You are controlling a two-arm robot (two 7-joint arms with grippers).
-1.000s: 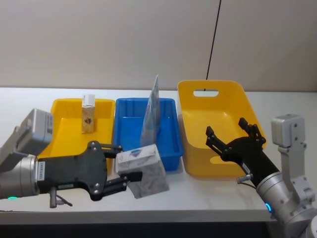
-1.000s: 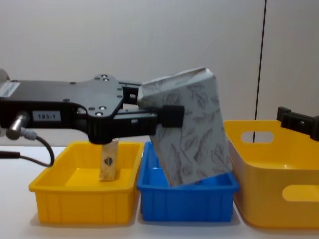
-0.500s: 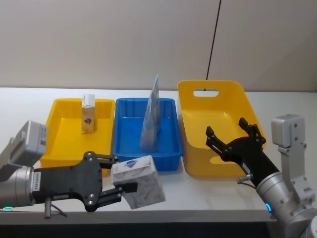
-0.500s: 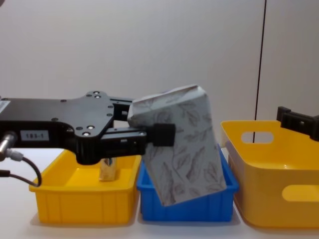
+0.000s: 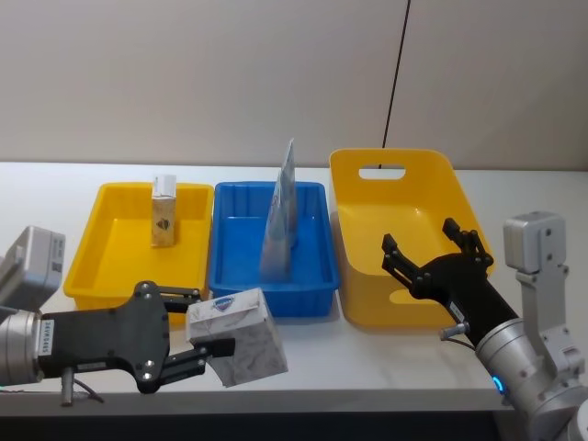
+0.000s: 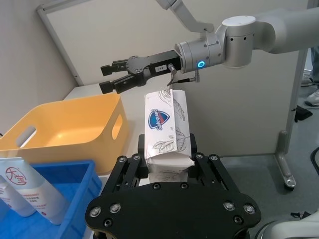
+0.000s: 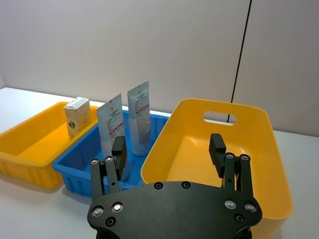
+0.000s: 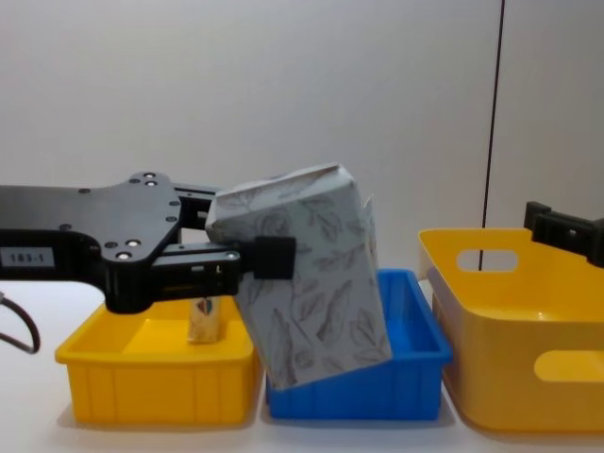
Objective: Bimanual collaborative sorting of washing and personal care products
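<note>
My left gripper point(image 5: 208, 323) is shut on a cream-grey carton point(image 5: 236, 336) with leafy print and a blue shield emblem, held tilted above the table's front edge, in front of the blue tray point(image 5: 317, 276). The left wrist view shows the same carton point(image 6: 166, 130) between the fingers point(image 6: 138, 162). A smaller carton point(image 5: 164, 209) stands upright in the low yellow tray point(image 5: 110, 266). Two pale tubes point(image 7: 113, 124) point(image 7: 140, 116) stand in the blue tray. My right gripper point(image 5: 434, 256) hangs open over the front of the tall yellow bin point(image 5: 363, 234), holding nothing.
The three containers stand side by side across the table: yellow tray at left, blue tray in the middle, tall yellow bin point(image 8: 528, 377) at right. A dark cable point(image 5: 396, 73) runs down the wall behind. Bare white table lies in front of the containers.
My left gripper has drawn back toward me and to the left, lowering a little, with the carton still held. The right arm has not moved.
</note>
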